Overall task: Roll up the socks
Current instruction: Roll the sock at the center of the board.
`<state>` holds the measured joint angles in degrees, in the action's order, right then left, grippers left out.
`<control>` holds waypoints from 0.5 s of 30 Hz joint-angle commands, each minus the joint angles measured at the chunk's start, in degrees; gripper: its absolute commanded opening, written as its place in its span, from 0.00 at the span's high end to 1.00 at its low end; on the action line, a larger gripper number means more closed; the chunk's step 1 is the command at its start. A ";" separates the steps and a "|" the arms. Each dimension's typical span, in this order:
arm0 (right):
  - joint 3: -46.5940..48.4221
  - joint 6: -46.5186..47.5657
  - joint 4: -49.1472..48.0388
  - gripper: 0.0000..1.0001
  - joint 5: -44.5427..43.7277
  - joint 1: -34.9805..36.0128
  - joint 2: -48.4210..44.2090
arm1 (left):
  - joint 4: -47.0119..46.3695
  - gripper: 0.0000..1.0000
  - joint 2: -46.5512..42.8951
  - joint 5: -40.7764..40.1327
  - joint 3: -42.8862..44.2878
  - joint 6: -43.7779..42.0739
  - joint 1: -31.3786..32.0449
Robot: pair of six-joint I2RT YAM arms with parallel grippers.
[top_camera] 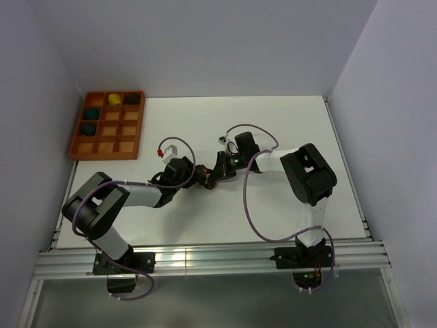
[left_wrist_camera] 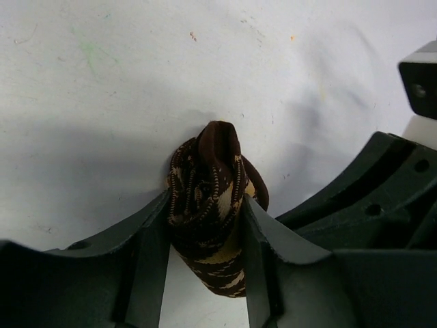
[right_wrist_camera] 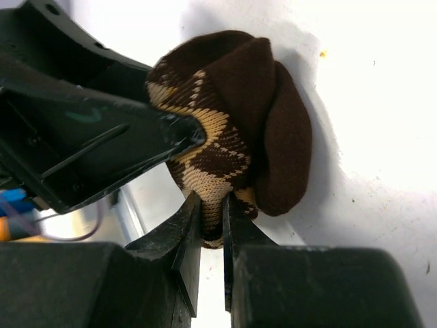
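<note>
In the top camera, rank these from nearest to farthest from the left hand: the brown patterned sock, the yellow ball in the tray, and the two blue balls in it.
1. Brown patterned sock, gripped in the left hand itself.
2. Yellow ball, in the tray's far row.
3. Far blue ball and near blue ball, in its left column: too close to call.

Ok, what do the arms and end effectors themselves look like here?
The left arm and right arm share white links and bulky black joint housings, with loose purple cables looping along them. The left end effector and right end effector are dark grey, angular, two-fingered.
</note>
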<state>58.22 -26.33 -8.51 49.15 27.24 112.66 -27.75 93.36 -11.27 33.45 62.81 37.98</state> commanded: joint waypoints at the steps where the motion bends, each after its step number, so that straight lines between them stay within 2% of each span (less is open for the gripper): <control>1: -3.28 6.10 5.09 0.95 -14.23 2.72 -2.53 | 4.10 0.56 1.12 -0.51 1.61 -0.49 0.43; 2: -3.72 6.55 4.65 0.93 -15.12 3.16 -3.75 | 4.80 0.61 1.21 -0.77 1.79 -0.58 0.52; 4: -5.56 7.25 2.81 0.85 -18.10 4.39 -7.52 | 6.03 0.65 1.30 -1.04 2.32 -0.84 0.52; 6: -7.23 8.65 0.53 0.74 -23.20 5.79 -10.34 | 7.53 0.73 1.47 -1.04 2.67 -1.28 0.70; 8: -9.43 10.15 -0.53 0.66 -28.89 7.11 -14.91 | 8.84 0.77 1.47 -0.95 3.11 -1.89 0.70; 14: -13.65 15.95 -4.22 0.43 -41.12 12.74 -24.24 | 11.83 0.78 1.47 -1.48 4.43 -3.21 0.87; 15: -14.44 17.43 -4.75 0.43 -42.54 13.35 -24.94 | 12.27 0.78 1.47 -1.48 4.78 -3.39 1.05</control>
<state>45.28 -14.33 -10.15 16.14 38.89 91.70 -21.67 93.60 -11.22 37.10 62.02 38.94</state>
